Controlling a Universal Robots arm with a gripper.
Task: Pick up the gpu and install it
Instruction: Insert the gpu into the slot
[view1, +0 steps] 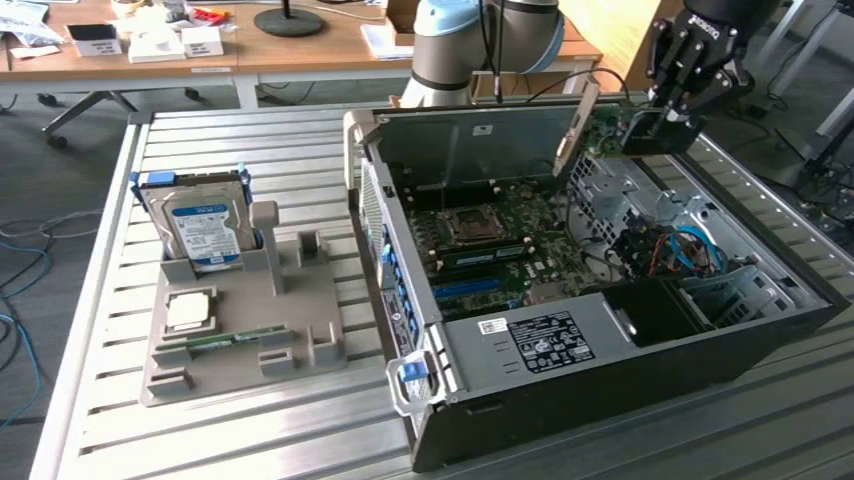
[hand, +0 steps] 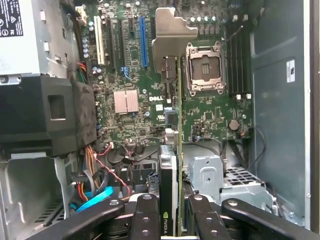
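My gripper (view1: 663, 118) hangs over the far right corner of the open computer case (view1: 747, 340), shut on the gpu (view1: 617, 122). The card sticks out from the fingers towards the exterior view's left, and its long silver bracket (view1: 575, 125) slants down over the motherboard (view1: 521, 240). In the wrist view the gpu (hand: 170, 165) runs edge-on away from the fingers (hand: 146, 220), green board on one side and black cooler on the other. Its silver bracket (hand: 172, 35) is at the far end, above the board beside the blue slot (hand: 144, 42). The card is still above the slots.
The case lies on its side with the power supply (view1: 541, 340), the bare CPU socket (view1: 467, 225) and blue cables (view1: 694, 245) inside. On the exterior view's left, a grey holder (view1: 240, 335) carries a hard drive (view1: 200, 225), a processor and a memory stick (view1: 234, 338).
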